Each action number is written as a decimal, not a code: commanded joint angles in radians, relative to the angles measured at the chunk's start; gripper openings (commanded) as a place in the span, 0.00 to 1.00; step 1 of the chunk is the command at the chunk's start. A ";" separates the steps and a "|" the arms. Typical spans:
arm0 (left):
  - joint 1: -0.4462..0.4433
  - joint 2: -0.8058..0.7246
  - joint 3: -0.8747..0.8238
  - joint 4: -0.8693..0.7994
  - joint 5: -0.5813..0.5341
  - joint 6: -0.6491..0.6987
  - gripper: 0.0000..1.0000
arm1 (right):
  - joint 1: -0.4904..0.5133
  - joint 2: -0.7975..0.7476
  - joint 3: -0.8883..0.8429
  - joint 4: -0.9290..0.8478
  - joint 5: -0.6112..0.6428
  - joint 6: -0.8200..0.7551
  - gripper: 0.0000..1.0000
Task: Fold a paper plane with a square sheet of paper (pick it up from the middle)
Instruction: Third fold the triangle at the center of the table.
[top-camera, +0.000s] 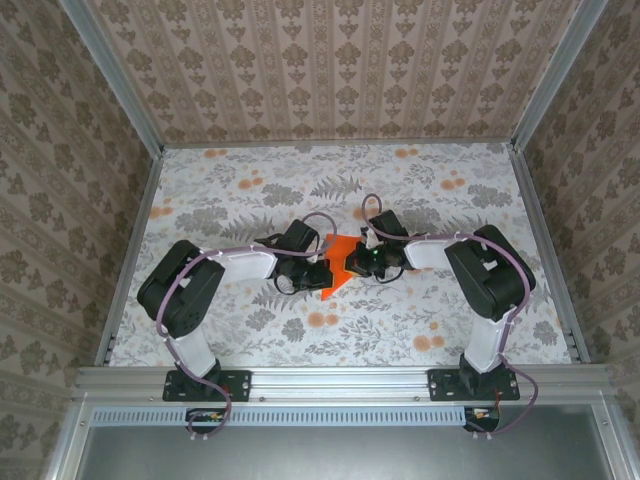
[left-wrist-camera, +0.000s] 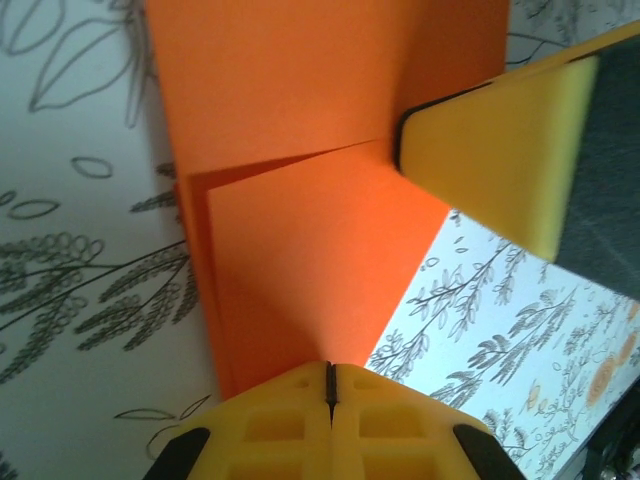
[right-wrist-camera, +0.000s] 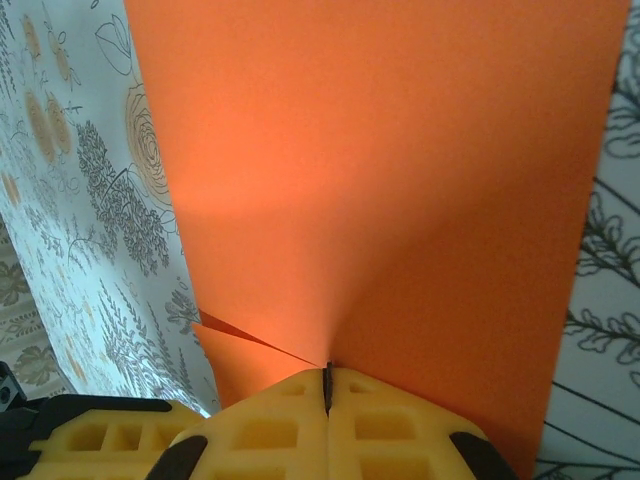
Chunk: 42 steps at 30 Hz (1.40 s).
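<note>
The square sheet of paper (top-camera: 333, 281) is vivid orange and folded into layers, held at the middle of the table between both grippers. In the left wrist view the sheet (left-wrist-camera: 300, 250) shows a folded flap over a lower layer, and my left gripper (left-wrist-camera: 328, 378) is shut on its near edge. A yellow finger (left-wrist-camera: 500, 150) of the right gripper presses the sheet's far side. My right gripper (right-wrist-camera: 327, 380) is shut on the sheet (right-wrist-camera: 380, 180) from the opposite side. From above, the left gripper (top-camera: 322, 272) and right gripper (top-camera: 352, 262) face each other. The paper plane is not in view as a dart.
The table (top-camera: 250, 190) has a floral cloth with pale orange flower prints. Aluminium rails (top-camera: 340, 380) and patterned walls enclose it on all sides. Both arms' elbows stand out toward the table's left and right sides.
</note>
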 joint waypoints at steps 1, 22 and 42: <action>-0.008 -0.029 0.025 0.046 0.035 -0.015 0.04 | 0.000 0.035 0.006 -0.038 0.017 0.006 0.00; -0.012 -0.034 -0.097 -0.073 0.050 0.030 0.04 | -0.017 0.074 -0.003 -0.129 0.089 -0.001 0.00; -0.042 -0.174 0.018 -0.027 -0.043 0.021 0.10 | -0.027 -0.185 0.018 -0.111 0.068 -0.012 0.14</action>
